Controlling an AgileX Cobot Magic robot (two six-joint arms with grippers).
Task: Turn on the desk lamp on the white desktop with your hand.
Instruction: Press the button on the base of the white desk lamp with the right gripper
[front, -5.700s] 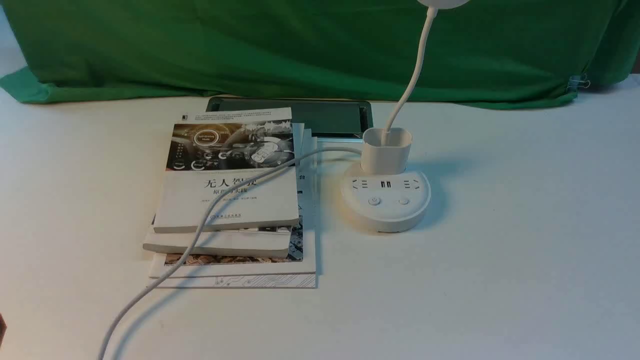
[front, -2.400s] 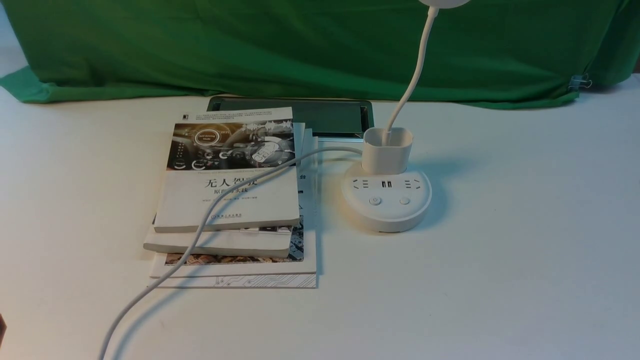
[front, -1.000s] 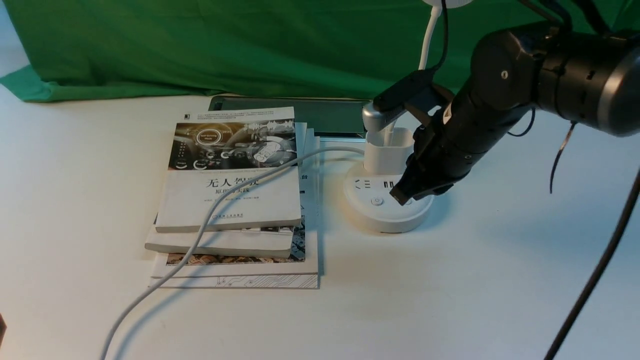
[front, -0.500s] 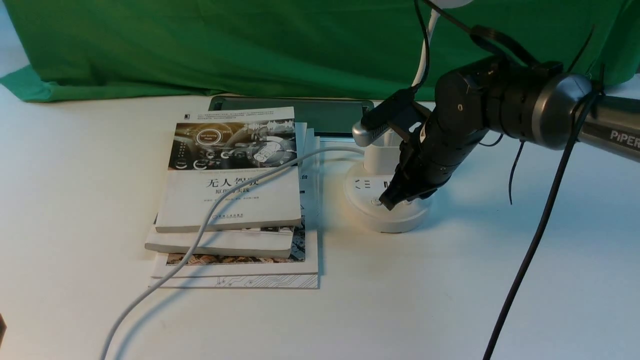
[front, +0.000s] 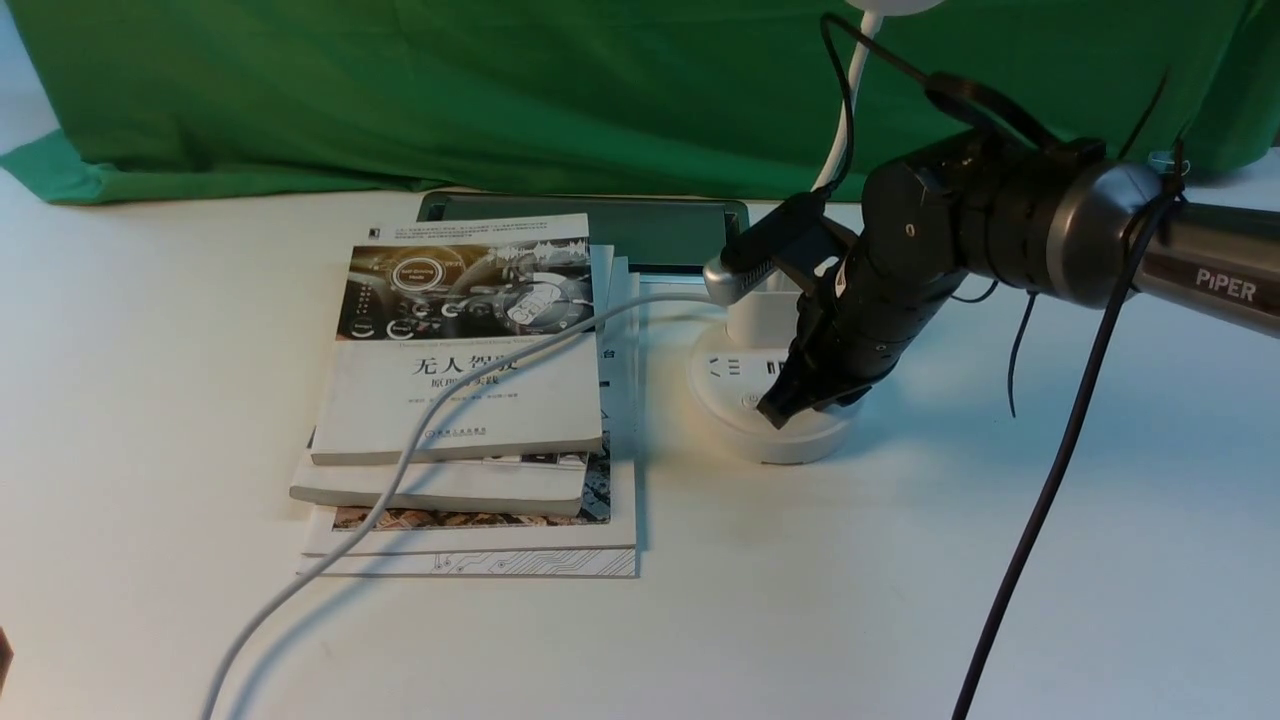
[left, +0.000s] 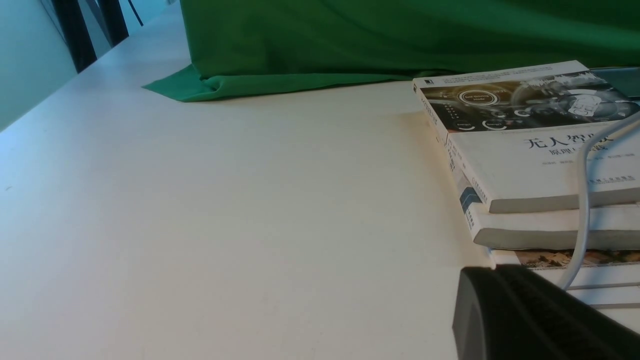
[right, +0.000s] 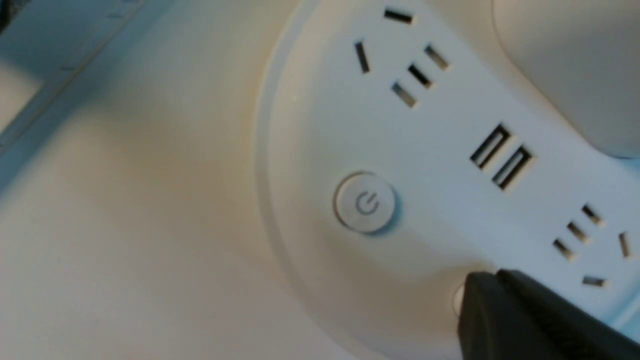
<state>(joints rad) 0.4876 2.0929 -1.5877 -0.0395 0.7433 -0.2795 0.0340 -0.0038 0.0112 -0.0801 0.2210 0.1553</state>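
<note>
Now, right gripper, jaws clenched empty, tip low over the desk lamp base, mid white desktop, 3 o'clock of the books. Power button lies at the tip's 9 o'clock, so pressing here risks the wrong 1 of 2 buttons. Left gripper: shut empty, above the desktop; moving or still, can't tell.

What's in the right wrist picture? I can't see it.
The dark tip of the right gripper covers most of one button on the round white base of the desk lamp. The power button beside it is uncovered, near plug sockets and two USB slots.
</note>
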